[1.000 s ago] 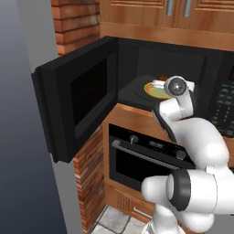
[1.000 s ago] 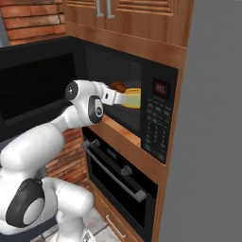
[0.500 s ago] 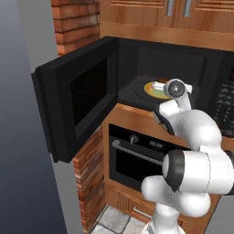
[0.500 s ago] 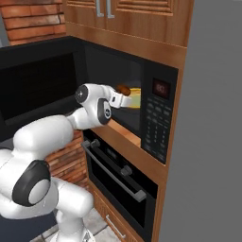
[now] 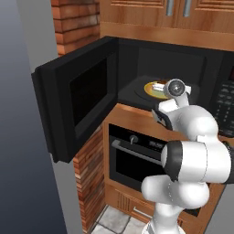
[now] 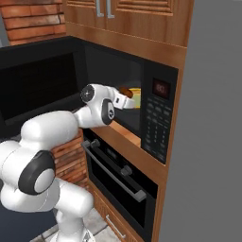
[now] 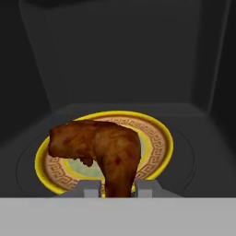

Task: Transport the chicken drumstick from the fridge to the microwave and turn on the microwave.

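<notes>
Drumstick over the plate, not yet let go

Claw (image 7: 118, 188) is clamped on the drumstick (image 7: 99, 150), holding it inside the microwave (image 6: 160, 118) above a yellow plate (image 7: 156, 138); I cannot tell whether it touches the plate. Release, shutting the door (image 5: 75, 98) and pressing the keypad (image 6: 156, 125) remain. Arm reaches forward, hand level through the opening.
</notes>
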{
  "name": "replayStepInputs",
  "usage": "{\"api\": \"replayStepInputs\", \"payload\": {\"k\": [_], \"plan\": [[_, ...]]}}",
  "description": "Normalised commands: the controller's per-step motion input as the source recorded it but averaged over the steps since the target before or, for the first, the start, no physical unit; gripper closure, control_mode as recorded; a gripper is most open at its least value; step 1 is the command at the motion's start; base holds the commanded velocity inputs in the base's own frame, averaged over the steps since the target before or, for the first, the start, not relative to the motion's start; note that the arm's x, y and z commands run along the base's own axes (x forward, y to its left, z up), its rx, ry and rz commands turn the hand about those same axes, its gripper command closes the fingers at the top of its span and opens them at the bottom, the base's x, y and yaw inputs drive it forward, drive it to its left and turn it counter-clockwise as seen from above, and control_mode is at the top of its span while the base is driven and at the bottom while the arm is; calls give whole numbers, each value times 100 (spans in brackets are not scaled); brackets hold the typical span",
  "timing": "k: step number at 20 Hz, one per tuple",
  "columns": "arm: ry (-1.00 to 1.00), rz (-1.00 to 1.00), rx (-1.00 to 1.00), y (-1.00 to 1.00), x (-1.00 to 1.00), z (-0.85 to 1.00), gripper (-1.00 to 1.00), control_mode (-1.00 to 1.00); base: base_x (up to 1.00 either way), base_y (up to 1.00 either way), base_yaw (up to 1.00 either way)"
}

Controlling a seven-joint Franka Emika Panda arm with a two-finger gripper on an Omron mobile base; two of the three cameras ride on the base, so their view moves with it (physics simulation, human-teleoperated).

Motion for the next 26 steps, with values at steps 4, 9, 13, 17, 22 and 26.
{"api": "replayStepInputs", "payload": {"k": [4, 9, 13, 17, 22, 26], "plan": [[0, 0, 0, 0, 27, -10, 100, -100, 0, 0, 0], [0, 0, 0, 0, 43, -25, -100, -100, 0, 0, 0], [-1, 0, 0, -3, 39, -30, -100, -100, 0, 0, 0], [-8, 0, 0, -11, 31, -30, -100, -100, 0, 0, 0], [-12, 0, 0, -6, 18, -19, -100, -100, 0, 0, 0], [-27, 6, 0, 0, -32, 58, -100, -100, 0, 0, 0]]}}
